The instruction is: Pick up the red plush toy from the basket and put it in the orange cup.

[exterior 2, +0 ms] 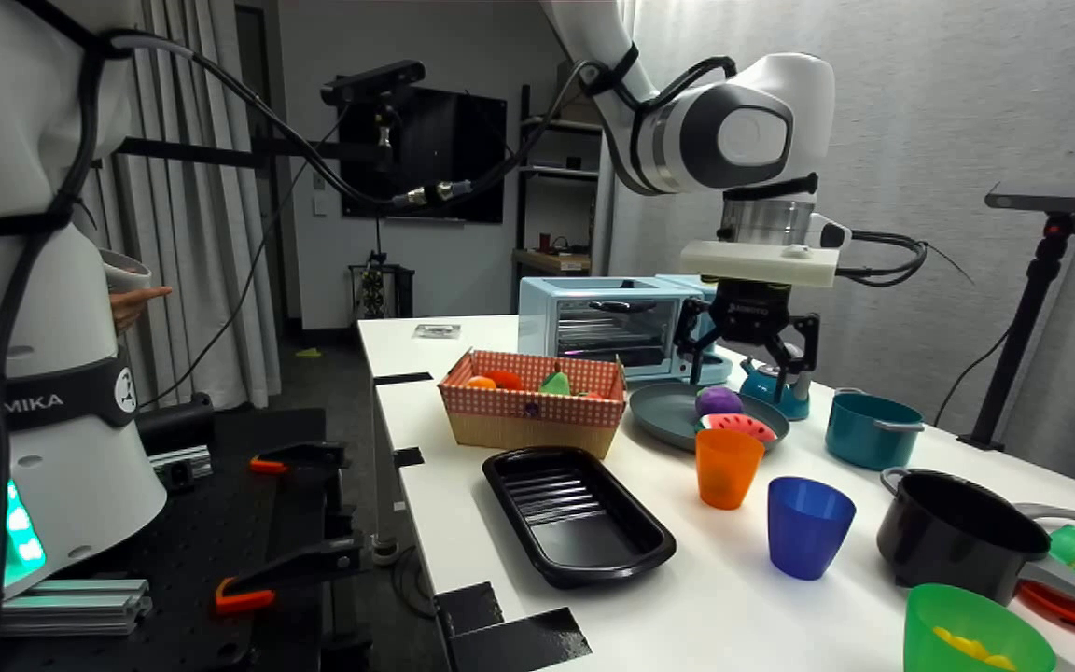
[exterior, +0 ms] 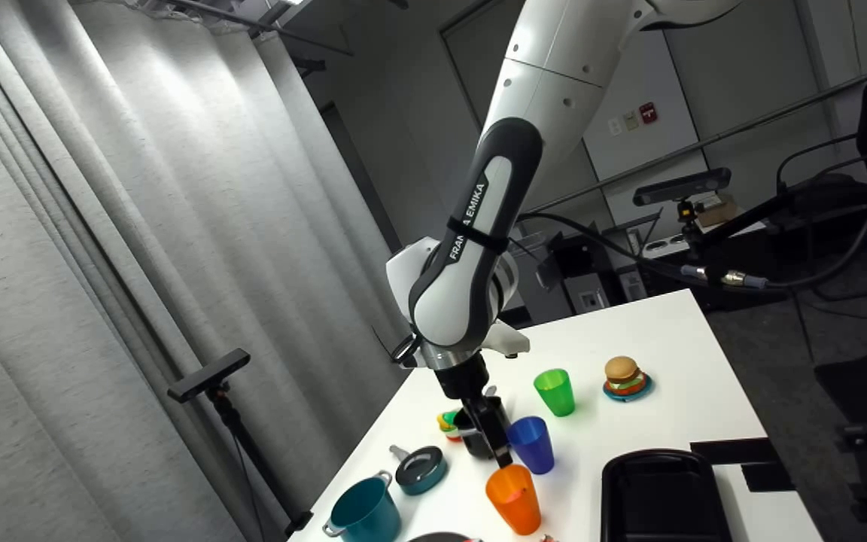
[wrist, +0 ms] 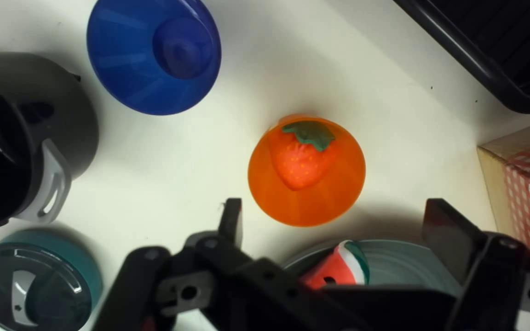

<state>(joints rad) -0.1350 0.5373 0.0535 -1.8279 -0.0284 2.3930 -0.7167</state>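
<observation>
Red with a green leaf top, the strawberry-shaped plush toy (wrist: 299, 163) lies inside the bright orange plastic cup (wrist: 313, 209); the red-checked rectangular basket (exterior 2: 523, 429) stands apart on the white counter (exterior 2: 705, 602). Black fingers (wrist: 449, 236) spread wide above.

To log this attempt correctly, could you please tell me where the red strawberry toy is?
In the wrist view, the strawberry toy lies inside the orange cup, slightly right of centre, below and right of the blue cup.
</observation>
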